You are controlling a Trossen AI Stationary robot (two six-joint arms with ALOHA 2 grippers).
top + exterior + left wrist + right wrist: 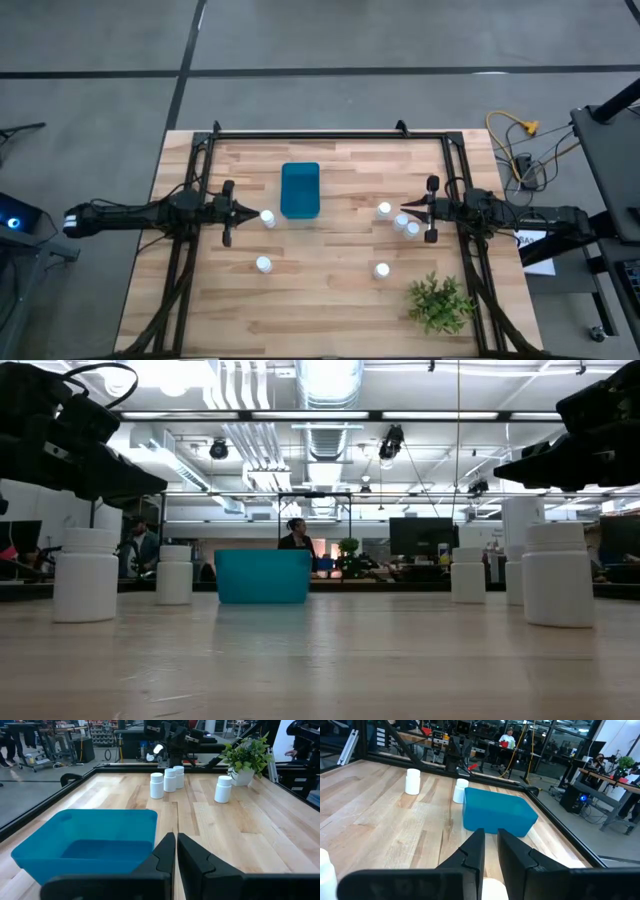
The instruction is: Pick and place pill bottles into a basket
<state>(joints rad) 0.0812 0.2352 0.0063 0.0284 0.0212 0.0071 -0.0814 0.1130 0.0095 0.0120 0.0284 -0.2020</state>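
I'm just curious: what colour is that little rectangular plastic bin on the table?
Blue: the small blue rectangular plastic bin shows best in the left wrist view.

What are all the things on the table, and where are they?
pill bottles: six, white. One just left of the basket by the left gripper; one nearer the front on the left; three clustered by the right gripper; one in front of those.
basket: one, blue, at the table's middle toward the back, nothing in it.
plant: one, green, front right corner.
table: one, light wood with a black frame.
cables: yellow and black, on the floor beyond the right rear corner.
left gripper: shut, empty, beside the bottle near the basket.
right gripper: nearly closed, holding nothing, over the cluster of three.
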